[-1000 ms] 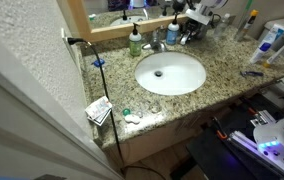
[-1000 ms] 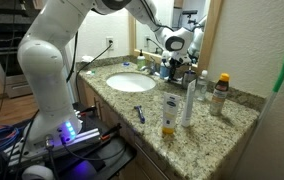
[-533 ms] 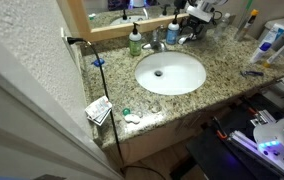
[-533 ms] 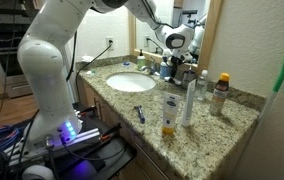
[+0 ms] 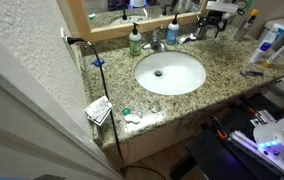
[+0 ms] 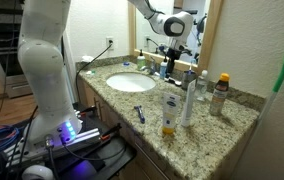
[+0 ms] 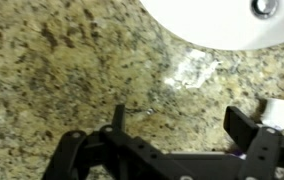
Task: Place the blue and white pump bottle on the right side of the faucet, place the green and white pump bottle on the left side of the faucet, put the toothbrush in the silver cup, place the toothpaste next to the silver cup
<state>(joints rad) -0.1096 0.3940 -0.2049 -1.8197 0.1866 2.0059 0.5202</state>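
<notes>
- Along the front edge of the tabletop [image 5: 227, 60], at the lower left of an exterior view, a small flat packet [image 5: 99, 110] lies near the corner.
- Toward the right edge of that frame, a blue handled item [image 5: 250, 72] lies flat on the granite. Tall white-and-blue bottles [image 5: 268, 42] stand upright behind it.
- At the middle of the frame sits the white oval sink basin [image 5: 170, 72], set into the tabletop.
- Just behind the basin, the faucet [image 5: 157, 42] points its spout at the bowl.
- The green and white pump bottle [image 5: 134, 41] stands upright just beside the faucet, on its left in the frame.
- The blue and white pump bottle [image 5: 172, 33] stands upright just beside the faucet, on its right in the frame.
- Farthest back, at the upper right of the frame by the mirror, the hand [image 5: 214, 27] hangs above the tabletop, apart from both pump bottles.
- The wrist view shows the hand's black fingers [image 7: 250, 130] coming in from the lower edge and spread wide. Only bare granite lies between them, so it grips nothing.
- A small white object [image 7: 278, 112] sits at the right edge of the wrist view beside one finger. Too little of it shows to say what it is.
</notes>
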